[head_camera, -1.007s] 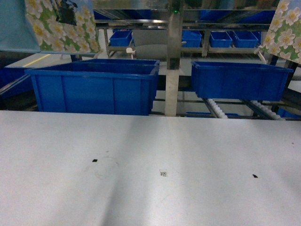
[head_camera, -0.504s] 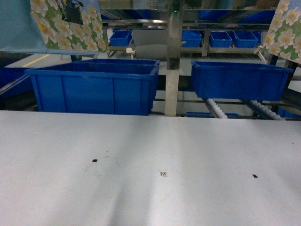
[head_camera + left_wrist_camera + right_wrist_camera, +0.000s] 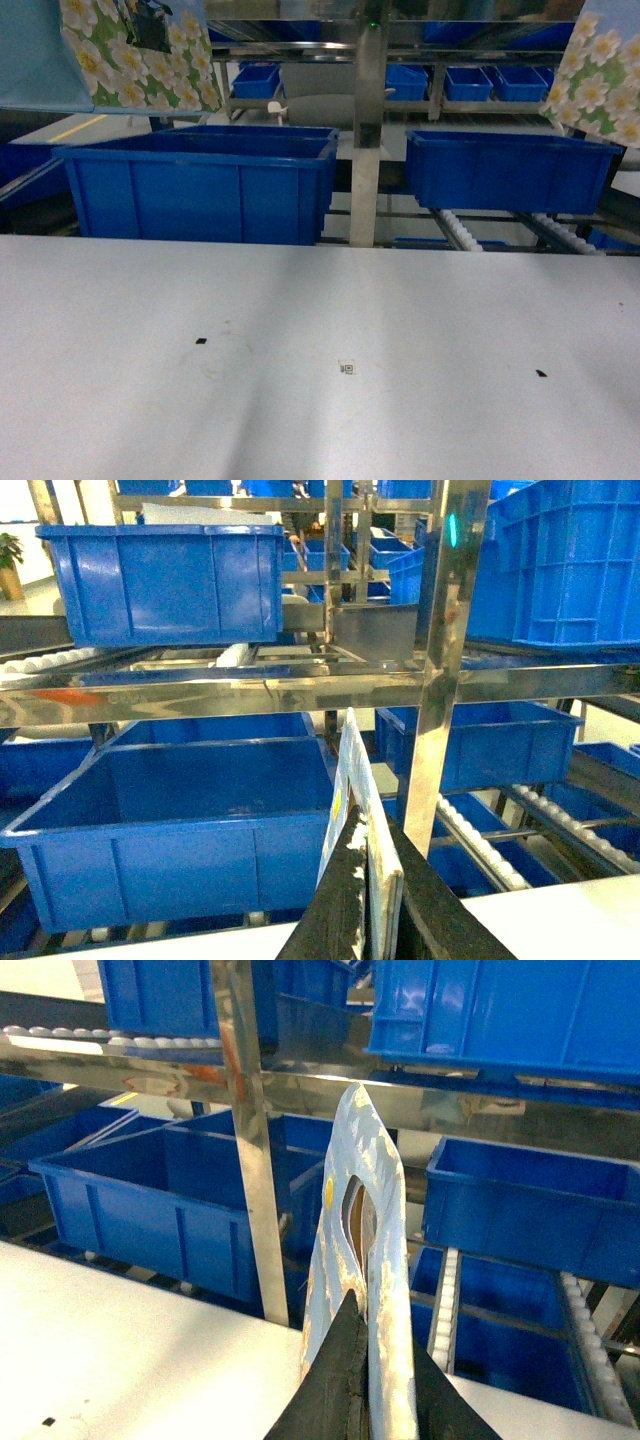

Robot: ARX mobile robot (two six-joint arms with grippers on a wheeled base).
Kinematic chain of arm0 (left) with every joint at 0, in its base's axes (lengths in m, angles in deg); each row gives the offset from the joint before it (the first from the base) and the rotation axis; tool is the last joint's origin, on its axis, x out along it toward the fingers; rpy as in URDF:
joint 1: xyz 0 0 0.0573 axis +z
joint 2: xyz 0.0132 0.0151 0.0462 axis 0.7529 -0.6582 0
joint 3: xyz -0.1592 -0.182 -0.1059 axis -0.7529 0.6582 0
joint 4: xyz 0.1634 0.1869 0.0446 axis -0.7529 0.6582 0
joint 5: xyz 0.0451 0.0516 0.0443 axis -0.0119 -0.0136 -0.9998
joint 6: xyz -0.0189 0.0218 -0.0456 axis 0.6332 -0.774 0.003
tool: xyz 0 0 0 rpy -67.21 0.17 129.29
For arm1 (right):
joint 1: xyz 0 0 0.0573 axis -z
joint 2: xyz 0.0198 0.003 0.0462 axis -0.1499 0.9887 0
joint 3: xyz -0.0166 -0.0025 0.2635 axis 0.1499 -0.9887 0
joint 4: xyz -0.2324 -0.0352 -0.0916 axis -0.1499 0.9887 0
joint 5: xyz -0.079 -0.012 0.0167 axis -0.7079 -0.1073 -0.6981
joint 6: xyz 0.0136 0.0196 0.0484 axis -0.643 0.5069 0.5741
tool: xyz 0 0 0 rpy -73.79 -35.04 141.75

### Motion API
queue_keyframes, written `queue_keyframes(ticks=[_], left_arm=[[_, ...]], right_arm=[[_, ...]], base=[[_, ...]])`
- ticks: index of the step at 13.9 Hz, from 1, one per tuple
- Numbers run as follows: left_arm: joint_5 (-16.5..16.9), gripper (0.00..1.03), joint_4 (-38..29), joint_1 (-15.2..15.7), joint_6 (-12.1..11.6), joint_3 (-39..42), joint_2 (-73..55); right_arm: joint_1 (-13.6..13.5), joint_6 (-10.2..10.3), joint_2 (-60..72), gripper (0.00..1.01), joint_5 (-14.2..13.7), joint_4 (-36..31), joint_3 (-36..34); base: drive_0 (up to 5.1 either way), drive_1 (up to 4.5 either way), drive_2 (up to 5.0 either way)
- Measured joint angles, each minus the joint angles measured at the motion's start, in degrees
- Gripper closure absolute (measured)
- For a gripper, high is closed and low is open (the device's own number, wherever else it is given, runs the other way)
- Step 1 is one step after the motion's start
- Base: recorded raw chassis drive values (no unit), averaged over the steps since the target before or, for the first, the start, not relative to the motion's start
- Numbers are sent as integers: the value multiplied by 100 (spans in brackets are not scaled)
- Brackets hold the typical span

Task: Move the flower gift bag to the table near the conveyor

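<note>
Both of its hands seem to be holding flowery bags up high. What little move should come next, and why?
Probably bring the right hand down and toward the robot, over the table. That hand is shut on a flower gift bag hanging high above a blue bin at the conveyor, while the tabletop lies lower and nearer.

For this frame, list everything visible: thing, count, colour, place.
Gift bags: two, white flowers on green with pale blue sides; one top left, one top right, both held above the bins.
Table: one, white-grey, foreground, with black specks and a small square marker.
Large bins: two, blue, behind the table, left and right.
Small bins: several, blue, on the upper rack.
Conveyor: steel frame, white roller lanes, under and behind the bins.
Left gripper: black, jaws shut on the left bag's edge.
Right gripper: black, jaws shut on the right bag's edge.
</note>
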Motion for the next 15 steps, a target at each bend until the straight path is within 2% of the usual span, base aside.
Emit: queue_keyframes(ticks=[3, 6, 7, 10, 15], left_arm=[[0, 101, 2, 0, 0, 0, 0], [-2, 101, 0, 0, 0, 0, 0], [-2, 101, 0, 0, 0, 0, 0], [0, 101, 0, 0, 0, 0, 0], [0, 101, 0, 0, 0, 0, 0]], right_arm=[[-201, 129, 966, 99, -103, -173, 317], [-227, 195, 2214, 99, -365, -671, 892], [-227, 192, 2511, 99, -450, -647, 951], [-227, 173, 3086, 99, -623, -820, 892], [-275, 129, 3244, 99, -883, -1421, 37]], base=[[0, 0, 0], [0, 0, 0], [0, 0, 0], [0, 0, 0], [0, 0, 0]])
